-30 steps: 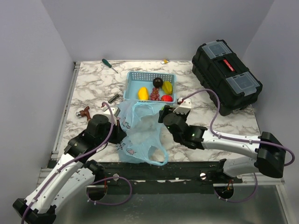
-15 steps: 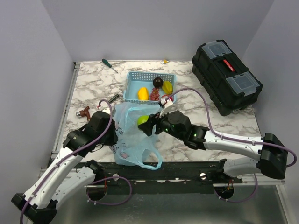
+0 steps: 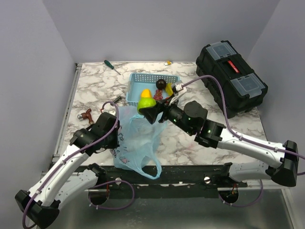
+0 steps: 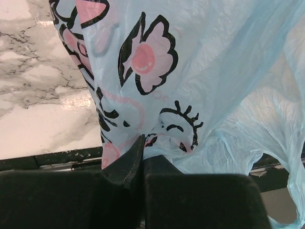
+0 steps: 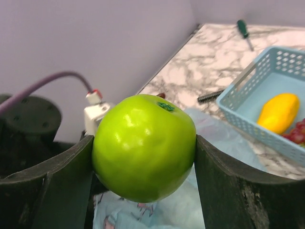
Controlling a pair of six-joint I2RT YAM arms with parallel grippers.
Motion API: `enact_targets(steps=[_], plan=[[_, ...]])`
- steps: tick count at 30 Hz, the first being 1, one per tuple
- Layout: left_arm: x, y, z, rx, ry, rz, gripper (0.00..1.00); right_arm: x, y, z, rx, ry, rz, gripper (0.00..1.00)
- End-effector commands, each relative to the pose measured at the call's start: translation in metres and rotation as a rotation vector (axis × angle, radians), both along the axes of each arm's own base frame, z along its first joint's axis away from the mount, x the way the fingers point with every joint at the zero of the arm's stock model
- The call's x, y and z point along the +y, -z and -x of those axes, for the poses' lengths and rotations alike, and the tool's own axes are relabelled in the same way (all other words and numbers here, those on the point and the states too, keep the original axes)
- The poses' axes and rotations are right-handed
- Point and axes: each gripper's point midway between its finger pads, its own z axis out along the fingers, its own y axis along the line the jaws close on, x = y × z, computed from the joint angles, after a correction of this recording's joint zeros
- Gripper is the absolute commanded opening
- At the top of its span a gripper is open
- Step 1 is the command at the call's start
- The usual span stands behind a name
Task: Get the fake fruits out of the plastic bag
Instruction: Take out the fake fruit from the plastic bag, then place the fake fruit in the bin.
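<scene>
My right gripper (image 3: 147,108) is shut on a glossy green apple (image 3: 146,103), which fills the right wrist view (image 5: 144,147). It holds the apple in the air above the top of the light-blue plastic bag (image 3: 136,140). My left gripper (image 3: 117,139) is shut on the printed left side of the bag (image 4: 157,86) and holds it up. In the light-blue mesh basket (image 3: 137,81) behind lie a yellow fruit (image 3: 144,92), a dark plum (image 3: 161,84), purple grapes (image 3: 157,94) and another yellow fruit (image 3: 169,89). The inside of the bag is hidden.
A black toolbox (image 3: 230,78) stands at the back right. A green-handled screwdriver (image 3: 111,66) lies at the back, a black bit (image 3: 116,99) left of the basket, and a brown clamp (image 3: 86,115) at the left edge. A small yellow item (image 3: 168,62) lies by the back wall.
My right gripper has come up out of the bag with the green apple and moved toward the basket. My left gripper has stayed shut on the bag, which now hangs taller.
</scene>
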Motion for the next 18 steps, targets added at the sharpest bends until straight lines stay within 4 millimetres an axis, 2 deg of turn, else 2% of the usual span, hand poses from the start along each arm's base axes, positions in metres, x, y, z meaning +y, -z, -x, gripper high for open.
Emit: enact_targets(steps=[1,5,10,14,15,18], plan=[[0.0,-0.007,0.001,-0.053,-0.004,0.036,0.0,-0.017,0.011,-0.047,0.0,0.228,0.116,0.22],[0.0,-0.013,0.001,-0.092,-0.008,0.062,0.0,-0.028,0.028,-0.09,0.035,0.36,0.171,0.21],[0.0,-0.016,0.0,-0.106,-0.011,0.072,0.0,-0.052,0.063,-0.159,0.151,0.478,0.16,0.21],[-0.005,-0.019,0.001,-0.123,0.025,0.094,0.0,-0.067,0.102,-0.213,0.237,0.523,0.149,0.21],[-0.006,-0.021,0.001,-0.135,0.029,0.106,0.0,-0.066,0.108,-0.224,0.254,0.529,0.154,0.21],[-0.006,-0.025,0.001,-0.159,0.033,0.122,0.0,-0.062,0.141,-0.251,0.317,0.559,0.201,0.21]])
